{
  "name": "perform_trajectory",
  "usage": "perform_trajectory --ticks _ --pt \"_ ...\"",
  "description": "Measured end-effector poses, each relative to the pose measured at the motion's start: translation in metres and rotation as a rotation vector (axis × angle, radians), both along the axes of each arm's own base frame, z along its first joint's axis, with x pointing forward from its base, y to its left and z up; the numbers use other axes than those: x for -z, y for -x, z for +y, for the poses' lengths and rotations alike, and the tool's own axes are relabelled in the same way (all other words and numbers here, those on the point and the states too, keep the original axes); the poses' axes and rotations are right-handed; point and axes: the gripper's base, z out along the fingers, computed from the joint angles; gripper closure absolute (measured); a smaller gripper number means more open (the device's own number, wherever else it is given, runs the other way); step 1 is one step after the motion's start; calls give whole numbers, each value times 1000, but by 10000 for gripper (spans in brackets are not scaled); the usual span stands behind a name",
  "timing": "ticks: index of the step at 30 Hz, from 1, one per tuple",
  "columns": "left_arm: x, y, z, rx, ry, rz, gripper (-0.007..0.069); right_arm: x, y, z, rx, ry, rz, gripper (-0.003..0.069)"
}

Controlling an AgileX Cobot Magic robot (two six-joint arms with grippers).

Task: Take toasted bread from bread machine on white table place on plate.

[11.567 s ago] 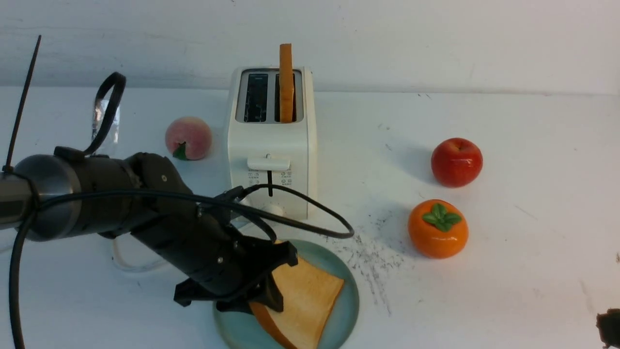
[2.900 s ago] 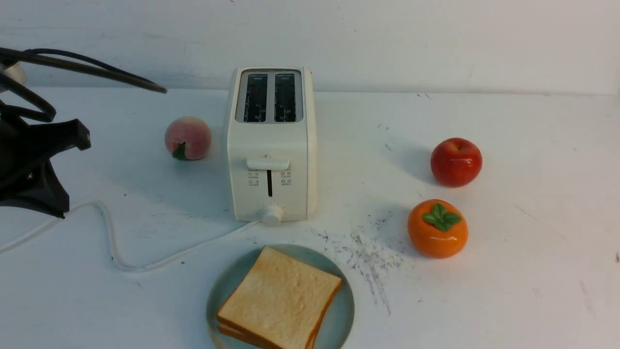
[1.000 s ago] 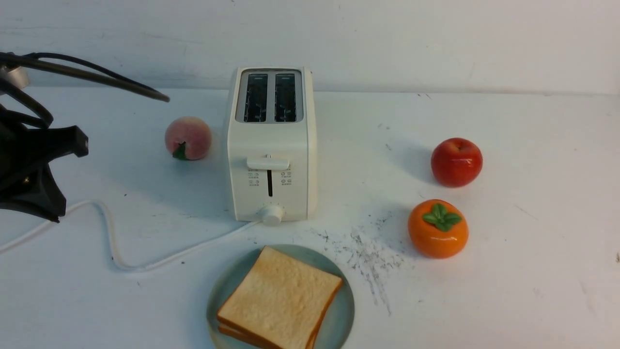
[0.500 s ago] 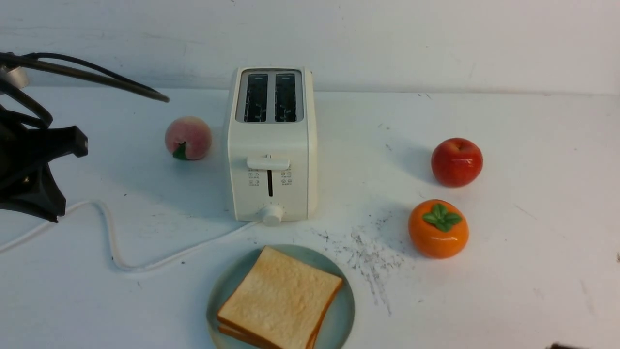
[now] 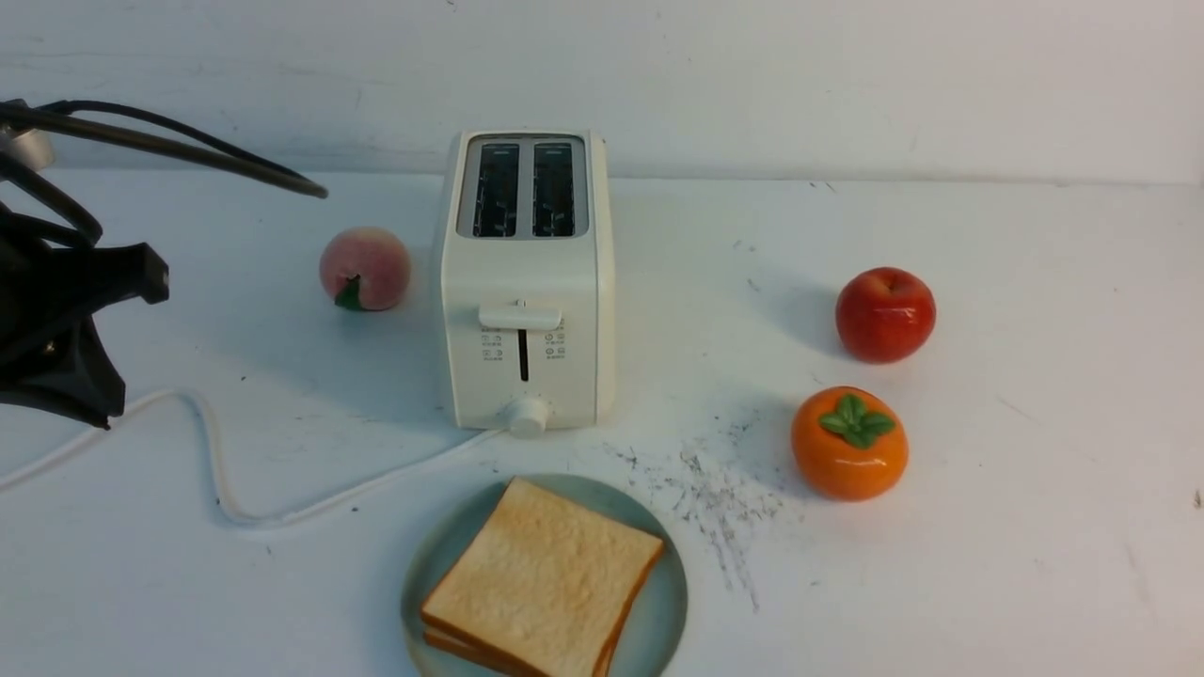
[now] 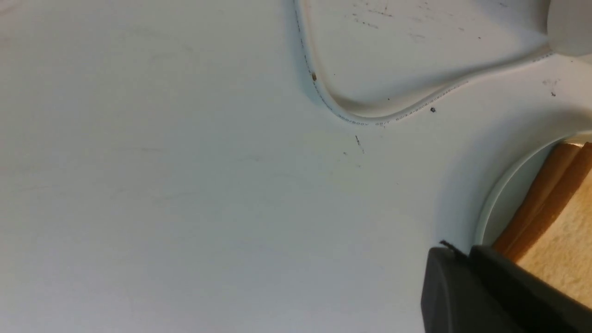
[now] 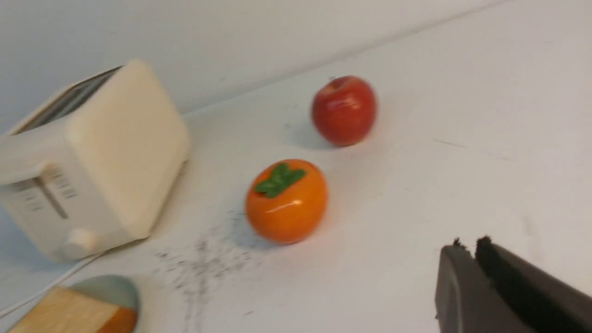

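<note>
The two slices of toasted bread (image 5: 541, 583) lie stacked on the teal plate (image 5: 664, 611) at the table's front, just in front of the bread machine (image 5: 527, 282). Both of its slots are empty. My left gripper (image 5: 89, 324) hangs shut and empty at the far left above the white table (image 5: 1035, 282). In the left wrist view its fingertips (image 6: 462, 253) are together beside the plate rim (image 6: 491, 203) and the toast's crust (image 6: 550, 185). My right gripper (image 7: 468, 245) is shut and empty; it is outside the front view. The right wrist view also shows the bread machine (image 7: 106, 148).
A peach (image 5: 365, 268) sits left of the toaster. A red apple (image 5: 886, 313) and an orange persimmon (image 5: 849, 442) sit to its right. The toaster's white cord (image 5: 216, 470) loops across the table's left front. Dark scuffs (image 5: 724, 498) mark the table beside the plate.
Earlier my left gripper laid a slice on the plate while one stood in the toaster; now both are stacked. The right gripper's tip left the front view's lower right edge.
</note>
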Motion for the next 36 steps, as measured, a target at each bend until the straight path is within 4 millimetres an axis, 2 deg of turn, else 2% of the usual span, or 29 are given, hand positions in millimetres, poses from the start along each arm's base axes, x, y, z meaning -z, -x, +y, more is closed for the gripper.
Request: perform_trajectory --ticks 7,17,22,27,36 --pt "0 0 1 1 -13 2 585 17 1 -4 71 5 110 598" --pt "1 1 2 3 -30 7 570 19 2 -4 74 7 145 582" --pt "-4 7 4 32 -66 10 569 19 2 -4 74 6 145 575" --pt "-22 24 3 36 -79 -42 569 18 2 -5 70 46 143 573" --pt "-70 78 -1 29 -98 -250 569 18 2 -6 21 319 139 563"
